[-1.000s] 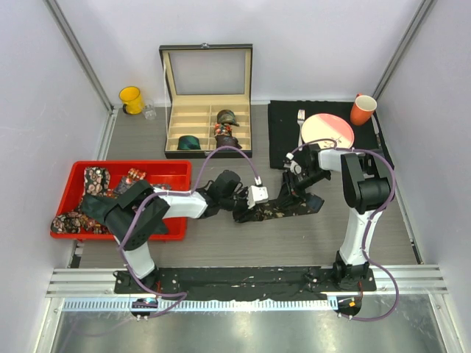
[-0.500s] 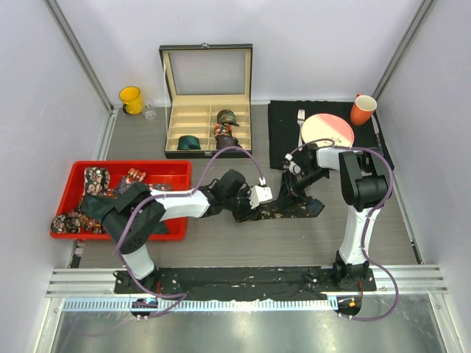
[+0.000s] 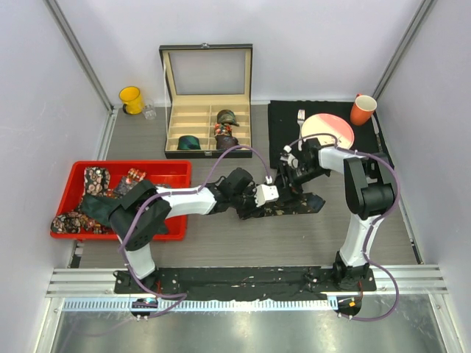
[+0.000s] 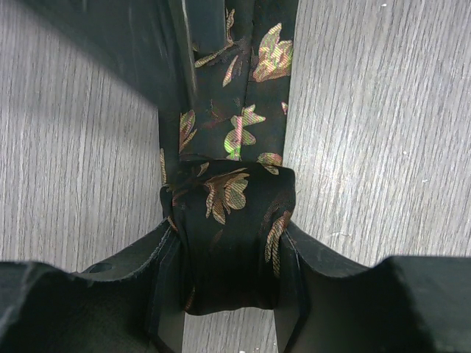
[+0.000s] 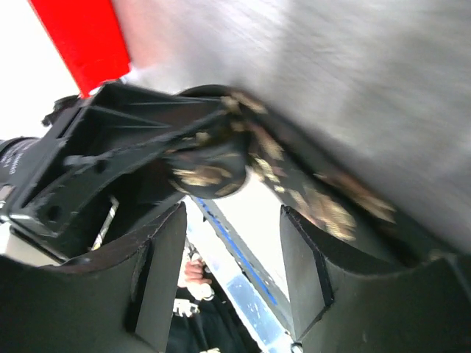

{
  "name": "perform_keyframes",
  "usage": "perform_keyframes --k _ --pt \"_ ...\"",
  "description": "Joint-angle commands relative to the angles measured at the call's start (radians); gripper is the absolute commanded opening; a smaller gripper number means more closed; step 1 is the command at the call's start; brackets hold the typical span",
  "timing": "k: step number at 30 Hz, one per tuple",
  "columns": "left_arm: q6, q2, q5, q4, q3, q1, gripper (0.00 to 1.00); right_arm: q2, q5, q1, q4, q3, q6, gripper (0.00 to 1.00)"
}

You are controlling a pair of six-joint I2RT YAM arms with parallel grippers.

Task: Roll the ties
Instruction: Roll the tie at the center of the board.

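A dark floral tie [image 3: 294,204] lies flat on the table's middle, its left end rolled into a small coil [image 4: 229,220]. My left gripper [image 4: 228,243] is shut on that coil from both sides, and the flat strip [image 4: 239,110] runs away from it. In the top view the left gripper [image 3: 249,206] sits at the tie's left end. My right gripper [image 3: 285,184] hovers just above the tie, tilted. In the right wrist view the right gripper [image 5: 232,250] is open and empty, with the coil [image 5: 210,173] just beyond its fingertips. More ties [image 3: 96,179] lie in the red tray.
The red tray [image 3: 169,170] sits at the left. An open compartment box [image 3: 207,110] at the back holds rolled ties [image 3: 226,116]. Back right is a black mat [image 3: 283,118] with a pink plate [image 3: 327,131], fork [image 3: 300,118] and orange cup [image 3: 363,109]. A yellow cup [image 3: 131,99] stands back left.
My left gripper has barely moved with the coil, and the flat part looks about as long as before. My right gripper has opened and shifted left toward the coil.
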Motion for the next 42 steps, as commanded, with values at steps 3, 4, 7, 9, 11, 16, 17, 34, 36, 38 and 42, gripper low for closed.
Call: perform_keyframes --k 3,4,7,9,11,16,17,34,36,38,42 --pt "0.004 0.045 -0.063 -0.132 -0.023 0.002 0.37 -0.033 -0.072 0.100 0.169 -0.047 0.129 0.57" --pt "0.004 0.046 -0.062 -0.132 -0.023 0.002 0.37 -0.018 -0.068 0.108 0.177 -0.041 0.129 0.57" --pt "0.007 0.048 -0.060 -0.137 -0.020 0.000 0.37 0.010 -0.064 0.130 0.197 -0.026 0.130 0.56" --pt "0.008 0.045 -0.054 -0.137 -0.019 0.000 0.37 0.022 -0.039 0.134 0.200 -0.021 0.110 0.53" --pt "0.011 0.046 -0.051 -0.139 -0.017 0.000 0.38 0.048 -0.024 0.133 0.194 -0.018 0.095 0.44" --pt "0.024 0.046 -0.017 -0.142 -0.008 0.005 0.48 0.092 0.024 0.124 0.129 -0.018 -0.005 0.01" --pt "0.021 0.045 -0.010 -0.131 -0.003 0.008 0.51 0.100 0.030 0.117 0.113 -0.020 -0.018 0.01" --pt "-0.131 0.011 0.190 0.274 -0.052 0.060 0.78 0.120 0.269 0.059 0.135 -0.040 -0.066 0.01" --pt "-0.157 0.043 0.194 0.283 -0.032 0.060 0.78 0.112 0.286 0.059 0.152 -0.044 -0.048 0.01" --pt "-0.211 0.066 0.208 0.302 -0.003 0.060 0.79 0.103 0.300 0.061 0.174 -0.049 -0.037 0.01" --pt "-0.248 0.110 0.225 0.322 0.014 0.062 0.78 0.100 0.321 0.059 0.189 -0.052 -0.028 0.01"
